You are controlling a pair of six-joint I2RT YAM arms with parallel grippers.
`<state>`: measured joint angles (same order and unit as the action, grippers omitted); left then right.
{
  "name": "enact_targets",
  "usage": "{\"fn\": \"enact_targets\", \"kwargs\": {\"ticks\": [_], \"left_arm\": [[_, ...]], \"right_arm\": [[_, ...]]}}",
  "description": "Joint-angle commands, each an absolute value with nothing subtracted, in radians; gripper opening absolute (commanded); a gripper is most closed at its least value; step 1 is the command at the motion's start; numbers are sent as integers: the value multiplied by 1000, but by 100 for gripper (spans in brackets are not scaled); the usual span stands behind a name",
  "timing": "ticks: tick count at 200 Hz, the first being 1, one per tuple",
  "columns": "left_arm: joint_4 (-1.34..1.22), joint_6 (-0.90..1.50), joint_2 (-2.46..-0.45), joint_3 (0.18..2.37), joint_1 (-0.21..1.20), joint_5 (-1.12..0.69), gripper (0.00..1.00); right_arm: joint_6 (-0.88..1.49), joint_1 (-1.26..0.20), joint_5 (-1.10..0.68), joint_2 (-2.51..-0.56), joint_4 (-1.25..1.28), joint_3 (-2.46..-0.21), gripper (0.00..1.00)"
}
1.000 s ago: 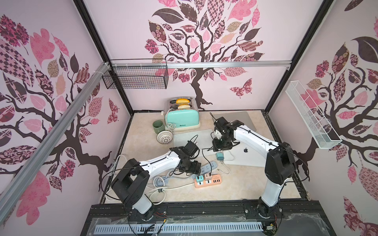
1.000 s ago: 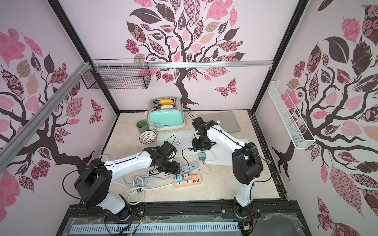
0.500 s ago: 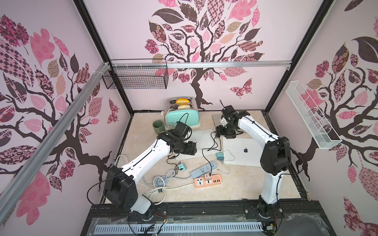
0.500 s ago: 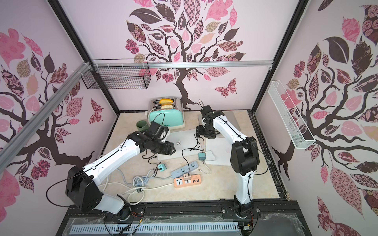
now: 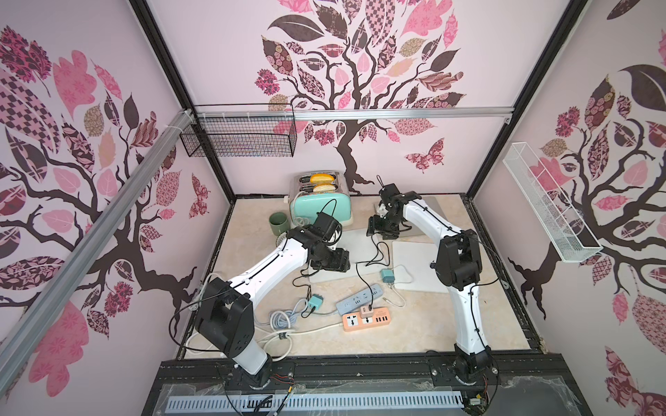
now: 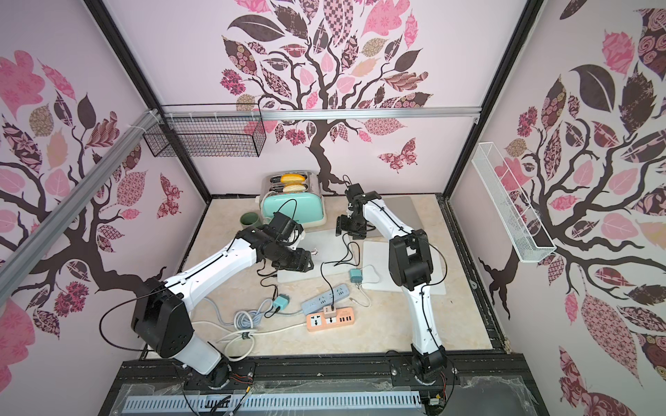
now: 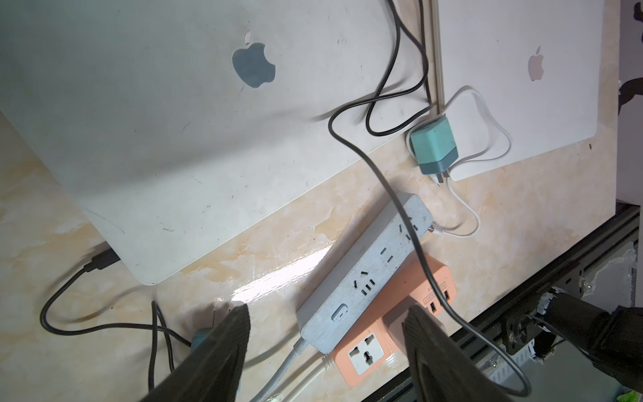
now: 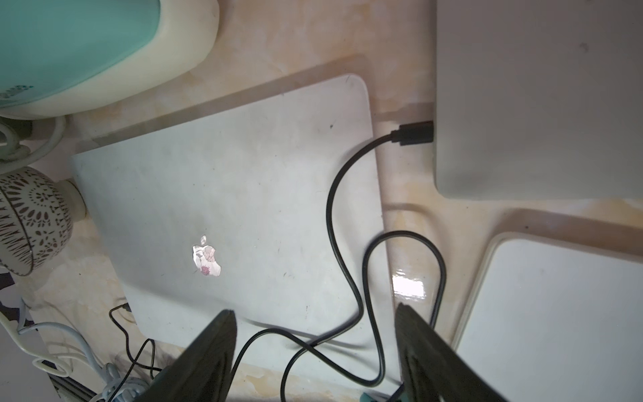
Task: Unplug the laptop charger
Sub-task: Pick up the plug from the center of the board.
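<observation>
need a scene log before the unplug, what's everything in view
silver laptop: 1, silver, middle
white laptop: 1, white, front right
grey laptop: 1, grey, back right
toaster: 1, teal, back
mug: 1, green, beside toaster
patterned bowl: 1, brown-white, near mug
grey power strip: 1, grey, front
orange power strip: 1, orange, front
chargers: 2, teal, near strips
cables: several, black, white, front
wire baskets: 2, black and white, walls
left gripper: 1, black, open over silver laptop
right gripper: 1, black, open near grey laptop

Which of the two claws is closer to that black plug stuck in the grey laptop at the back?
Right. The right gripper hovers open close to the black plug in the grey laptop; the left gripper hangs farther forward, over the silver laptop's front edge.
</observation>
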<state>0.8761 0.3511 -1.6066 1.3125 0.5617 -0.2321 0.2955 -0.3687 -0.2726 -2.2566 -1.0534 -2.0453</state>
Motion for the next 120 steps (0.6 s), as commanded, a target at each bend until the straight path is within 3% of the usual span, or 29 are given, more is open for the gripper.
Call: {"fn": "enact_targets", "kwargs": {"ticks": [1, 63, 120], "left_arm": [[891, 350, -1564, 1265, 527, -259, 74], [866, 376, -1410, 1010, 335, -367, 68], [880, 421, -1382, 934, 322, -311, 64]], "right_arm": [[283, -372, -307, -2192, -1058, -2025, 73], [151, -518, -348, -1883, -1071, -1836, 75], [156, -611, -505, -1785, -1034, -1749, 76]]}}
